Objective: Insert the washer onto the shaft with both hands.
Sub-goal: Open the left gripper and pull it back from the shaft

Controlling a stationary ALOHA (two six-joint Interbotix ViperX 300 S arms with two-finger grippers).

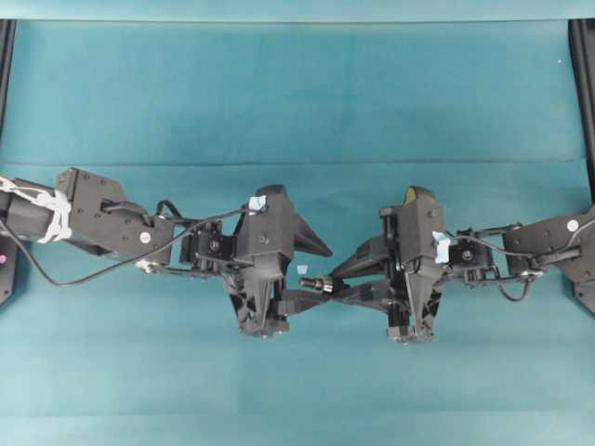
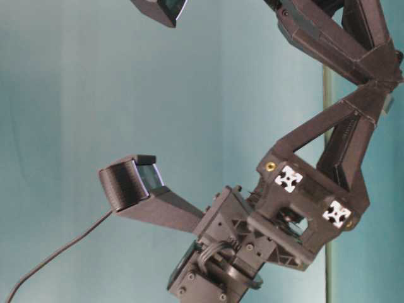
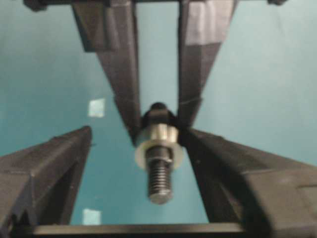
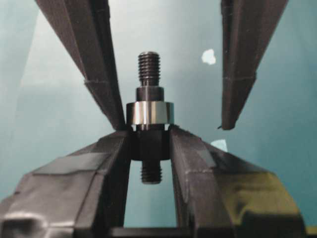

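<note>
Right gripper (image 4: pixel 150 137) is clamped on the short dark grey stepped metal shaft (image 4: pixel 149 144), gripping its thick collar. The threaded end points towards my left gripper (image 3: pixel 137 131). The thick grey-silver metal washer (image 4: pixel 149 113) is on the shaft, seated just beyond my right fingertips. Left fingers (image 3: pixel 49 168) are spread wide either side of the shaft, not touching it. All of this is held above the teal cloth tabletop (image 1: pixel 297 93). Pale blue tape scrap (image 1: pixel 302 269) below. Black frame rail (image 1: pixel 586 93) at the edge.
</note>
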